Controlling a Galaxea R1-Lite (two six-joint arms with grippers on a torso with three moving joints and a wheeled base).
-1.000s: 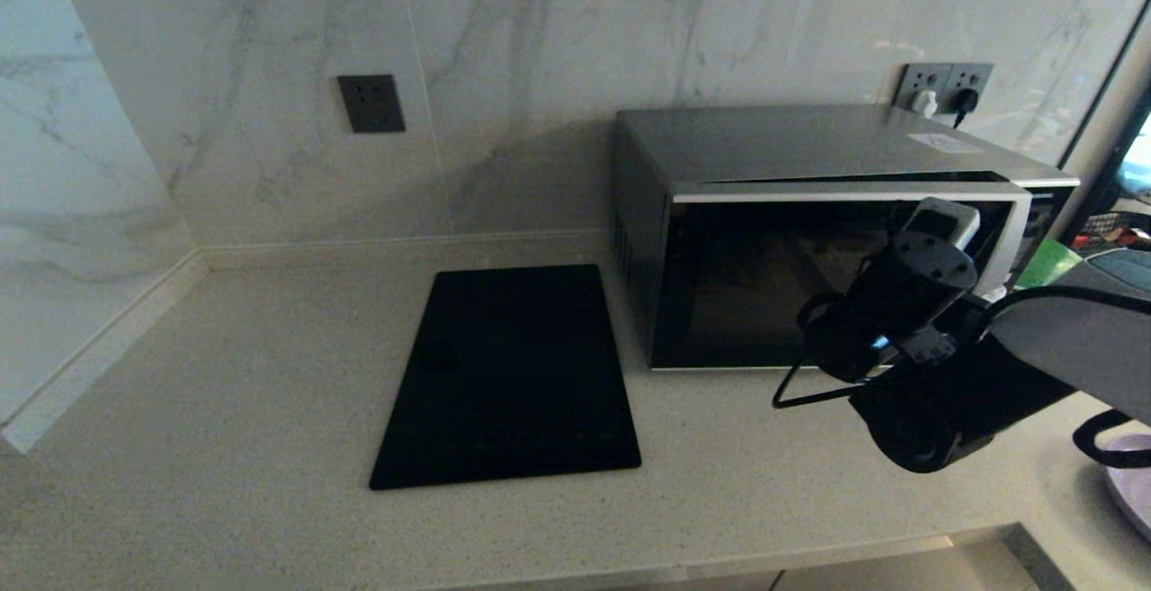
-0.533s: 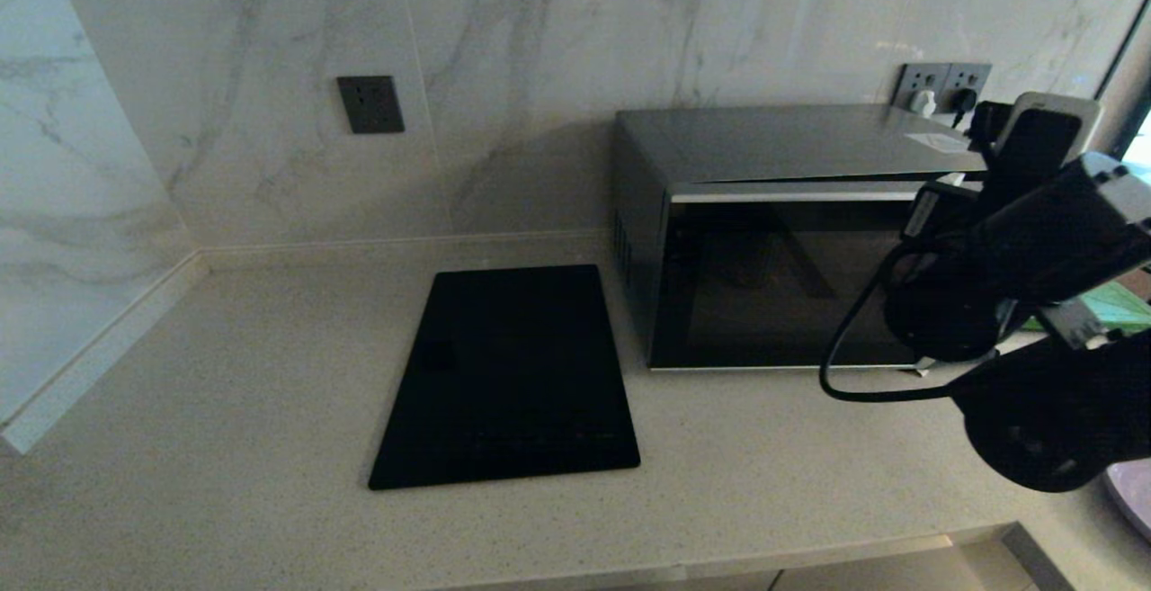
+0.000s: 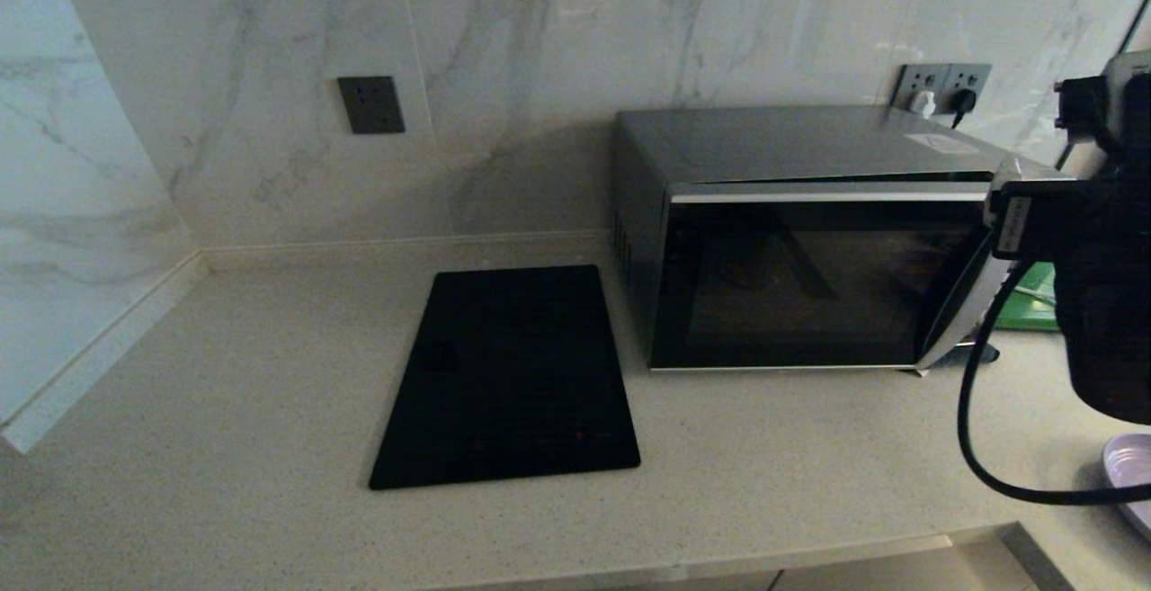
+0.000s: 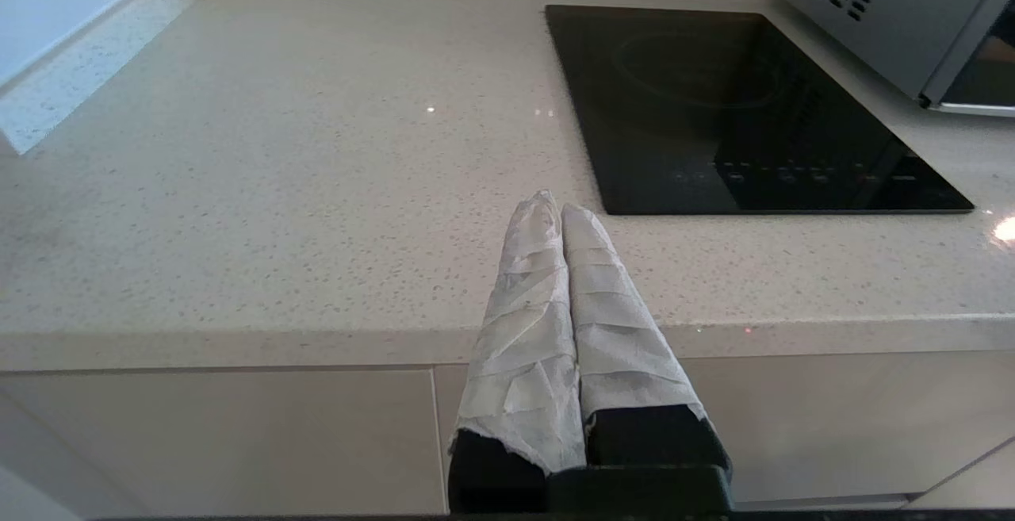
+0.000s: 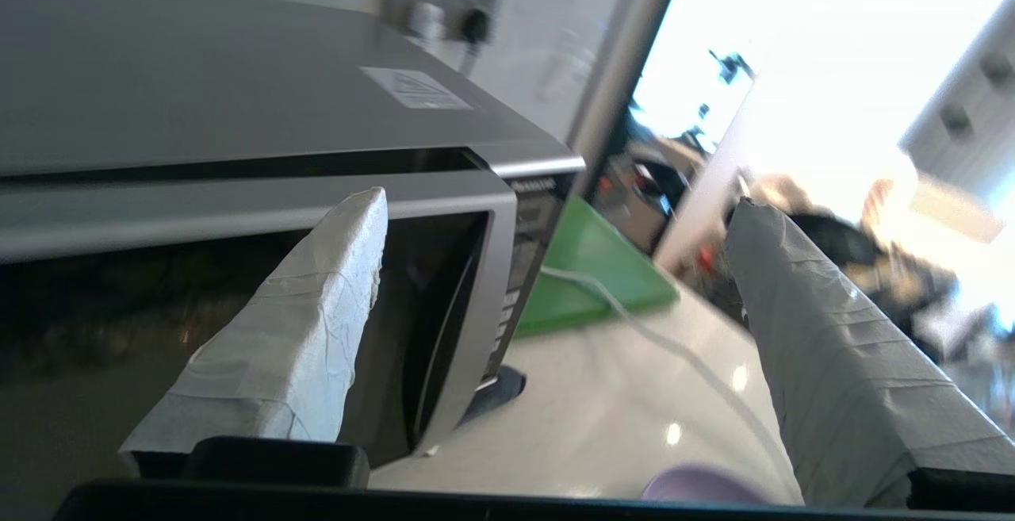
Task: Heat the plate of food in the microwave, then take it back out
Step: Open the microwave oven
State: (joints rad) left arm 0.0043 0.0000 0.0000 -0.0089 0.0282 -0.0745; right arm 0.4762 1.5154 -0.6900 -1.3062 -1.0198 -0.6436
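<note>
Now at the microwave (image 3: 809, 240) door it left ajar, the right end effector (image 5: 555, 283), spread open and empty, reaches for the door's edge; the left end effector (image 4: 561, 224) rests closed.

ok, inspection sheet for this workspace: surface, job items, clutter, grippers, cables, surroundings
Surface: pale speckled countertop, no spills seen.
Job's things: microwave stands at the back, its door slightly ajar at the handle side; plate is at the counter's right edge, only its lilac rim in view, food not visible.
Clutter: black cooktop beside the microwave; green board beyond the microwave's panel side.
Grippers: right gripper open, empty, raised near the microwave's handle side; left gripper shut, empty, parked at the counter's front edge.
Cables: black cable loops from the right arm; two plugs in the wall socket.
Surroundings: marble-look wall tiles; a second dark socket.
</note>
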